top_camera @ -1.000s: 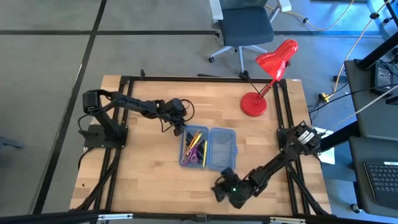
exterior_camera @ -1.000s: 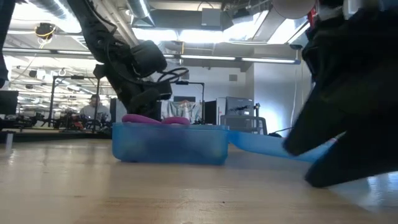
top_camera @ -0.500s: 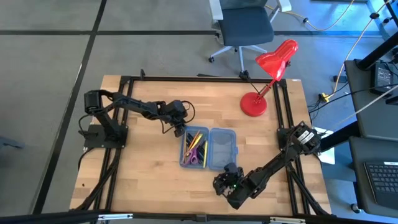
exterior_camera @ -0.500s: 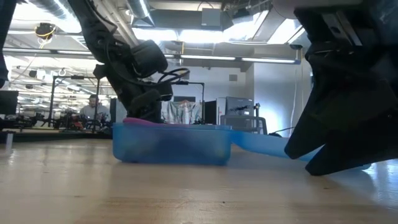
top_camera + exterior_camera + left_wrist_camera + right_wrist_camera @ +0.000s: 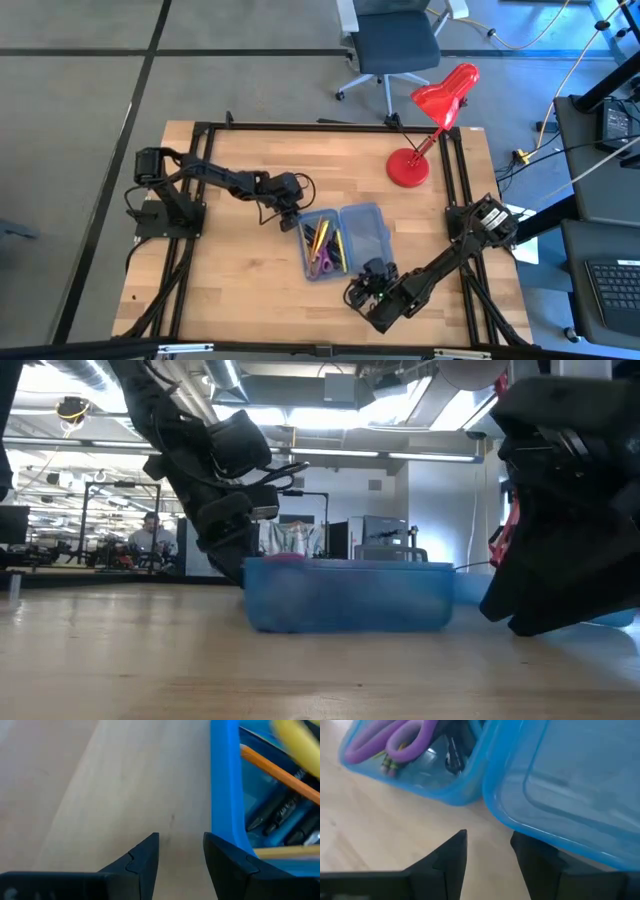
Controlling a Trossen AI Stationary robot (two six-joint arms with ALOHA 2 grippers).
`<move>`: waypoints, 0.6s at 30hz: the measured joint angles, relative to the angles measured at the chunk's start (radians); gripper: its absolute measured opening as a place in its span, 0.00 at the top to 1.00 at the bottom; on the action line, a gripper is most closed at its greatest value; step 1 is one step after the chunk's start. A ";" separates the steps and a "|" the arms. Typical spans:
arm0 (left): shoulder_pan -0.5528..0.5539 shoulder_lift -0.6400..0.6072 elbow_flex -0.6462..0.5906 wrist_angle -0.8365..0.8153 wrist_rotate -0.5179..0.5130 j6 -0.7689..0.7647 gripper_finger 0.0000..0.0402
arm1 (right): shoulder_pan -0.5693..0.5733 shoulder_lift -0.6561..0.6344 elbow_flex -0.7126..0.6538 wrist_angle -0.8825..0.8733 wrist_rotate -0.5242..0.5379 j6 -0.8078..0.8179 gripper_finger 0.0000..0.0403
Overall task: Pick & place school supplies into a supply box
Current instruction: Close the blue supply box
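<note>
Supplies look packed: pens and pencils (image 5: 318, 240) and purple scissors (image 5: 324, 264) lie inside the supply box (image 5: 345, 240), open near table centre. Left gripper (image 5: 291, 216) at its 10 o'clock corner, right gripper (image 5: 377, 276) at 5 o'clock, both parted, empty; lid closing remains

Light wood desk (image 5: 230, 280) with black frame rails, on grey floor (image 5: 80, 80) with dark seam lines. Red desk lamp (image 5: 430, 125) at the far right corner. Grey office chair (image 5: 395, 40) behind. Second desk with keyboard (image 5: 612, 290) to the right. Ceiling strip lights (image 5: 380, 455) and ducting in the low view.
</note>
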 joint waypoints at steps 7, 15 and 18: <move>-0.013 -0.019 -0.002 -0.017 0.000 -0.004 0.63 | 0.029 -0.001 0.000 -0.120 -0.002 -0.026 0.57; -0.014 -0.049 -0.007 -0.041 -0.013 -0.021 0.63 | 0.088 0.002 -0.003 -0.258 0.009 -0.028 0.57; -0.015 -0.049 -0.006 -0.042 -0.018 -0.030 0.63 | 0.098 0.002 -0.003 -0.302 0.011 -0.017 0.57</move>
